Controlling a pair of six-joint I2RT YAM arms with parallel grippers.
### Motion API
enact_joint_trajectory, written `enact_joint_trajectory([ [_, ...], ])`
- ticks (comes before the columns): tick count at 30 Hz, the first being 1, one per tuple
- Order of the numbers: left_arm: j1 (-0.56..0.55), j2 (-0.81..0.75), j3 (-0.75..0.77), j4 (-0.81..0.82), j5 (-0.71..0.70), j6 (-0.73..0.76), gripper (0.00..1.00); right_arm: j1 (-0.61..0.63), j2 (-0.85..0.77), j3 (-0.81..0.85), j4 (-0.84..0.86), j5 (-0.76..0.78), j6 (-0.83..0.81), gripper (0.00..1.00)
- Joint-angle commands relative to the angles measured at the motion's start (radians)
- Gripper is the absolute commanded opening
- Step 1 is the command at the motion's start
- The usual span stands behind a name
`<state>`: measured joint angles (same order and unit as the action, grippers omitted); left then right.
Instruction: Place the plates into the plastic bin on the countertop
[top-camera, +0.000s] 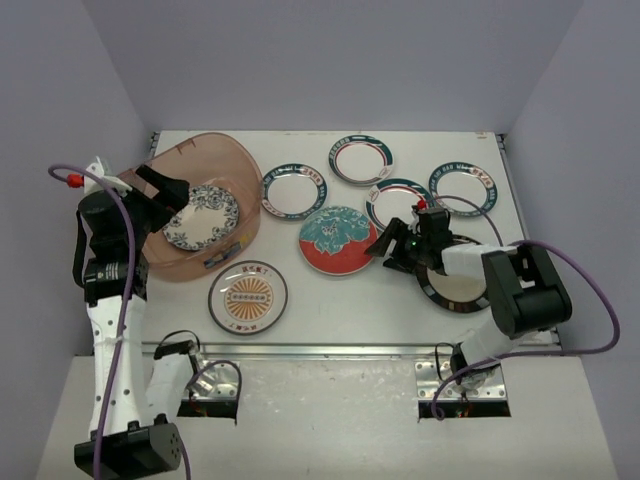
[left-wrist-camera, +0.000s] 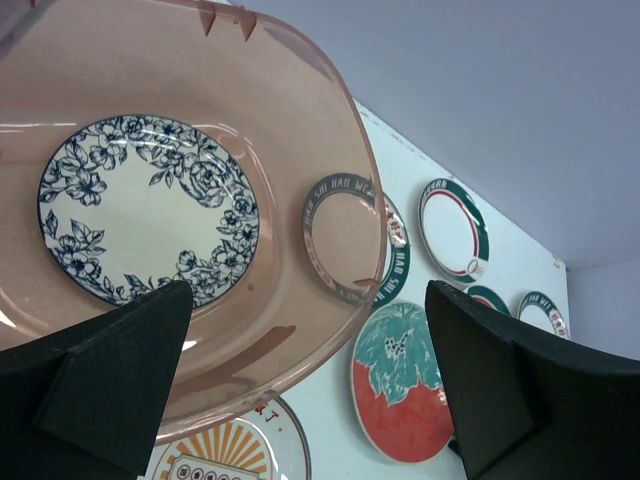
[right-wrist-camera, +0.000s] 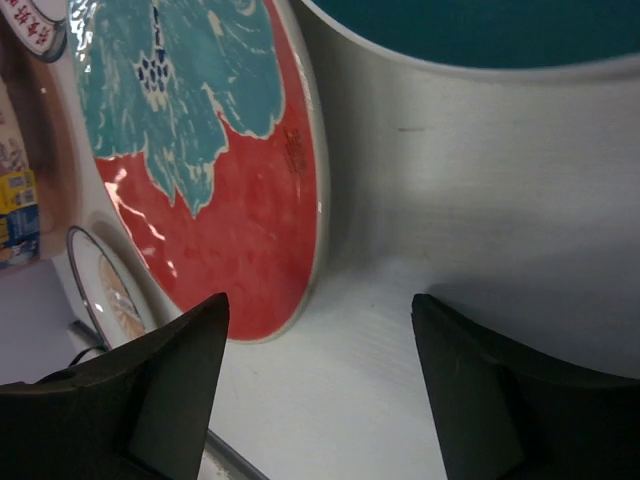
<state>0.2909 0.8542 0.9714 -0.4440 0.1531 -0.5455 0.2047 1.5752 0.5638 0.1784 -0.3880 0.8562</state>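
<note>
**A:** Is anything in the plastic bin?

**B:** One plate, the blue-white patterned plate. It lies on the bin's floor.

**A:** And the left tool?

**B:** It is at the bin's left rim. Its fingers are spread wide and hold nothing.

**A:** Where are the other plates?

**B:** All are on the surface outside the bin. The orange-centred plate lies just beside the bin's near wall. The red-teal floral plate is to the bin's right. Four small plates run off to the right and far side, the first just beside the bin. The dark-rimmed plate is farthest right, partly under the right arm.

**A:** And the right tool?

**B:** It sits low over the surface, on the side of the floral plate away from the bin. It is parted wide and empty.
</note>
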Motion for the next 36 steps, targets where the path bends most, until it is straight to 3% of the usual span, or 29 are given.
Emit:
enact_joint_trajectory([
  [1, -0.003, -0.029, -0.067, 0.009, 0.056, 0.107, 1.0, 0.011, 0.134, 0.037, 0.207, -0.029, 0.024, 0.68],
  [5, -0.004, -0.061, -0.11, 0.006, 0.043, 0.139, 1.0, 0.01, 0.244, 0.004, 0.37, -0.053, 0.093, 0.42],
  [7, -0.011, -0.085, -0.136, 0.027, 0.079, 0.145, 1.0, 0.01, 0.299, -0.021, 0.438, -0.057, 0.135, 0.24],
  [9, -0.033, -0.099, -0.155, 0.042, 0.113, 0.158, 1.0, 0.01, 0.307, -0.061, 0.514, -0.051, 0.163, 0.14],
  [10, -0.076, -0.096, -0.166, 0.067, 0.135, 0.165, 1.0, 0.01, 0.291, -0.1, 0.575, -0.057, 0.177, 0.02],
  [12, -0.135, -0.071, -0.166, 0.079, 0.123, 0.191, 1.0, 0.01, 0.243, -0.144, 0.624, -0.069, 0.195, 0.0],
  [16, -0.183, -0.031, -0.143, 0.082, 0.233, 0.205, 1.0, 0.01, 0.036, -0.201, 0.569, -0.105, 0.199, 0.0],
  [21, -0.265, 0.004, -0.096, 0.135, 0.409, 0.189, 1.0, 0.009, -0.31, -0.126, 0.157, -0.119, 0.052, 0.0],
  [24, -0.335, 0.062, -0.09, 0.155, 0.444, 0.17, 1.0, 0.009, -0.389, -0.03, -0.016, -0.211, -0.028, 0.0],
  [29, -0.46, 0.143, -0.113, 0.238, 0.425, 0.11, 1.0, 0.01, -0.439, 0.014, 0.064, -0.526, 0.009, 0.0],
  [33, -0.529, 0.198, -0.107, 0.25, 0.365, 0.103, 0.98, 0.01, -0.473, 0.025, 0.15, -0.591, 0.076, 0.0],
  [36, -0.541, 0.231, -0.108, 0.262, 0.378, 0.099, 0.87, 0.011, -0.48, 0.037, 0.212, -0.634, 0.123, 0.0],
])
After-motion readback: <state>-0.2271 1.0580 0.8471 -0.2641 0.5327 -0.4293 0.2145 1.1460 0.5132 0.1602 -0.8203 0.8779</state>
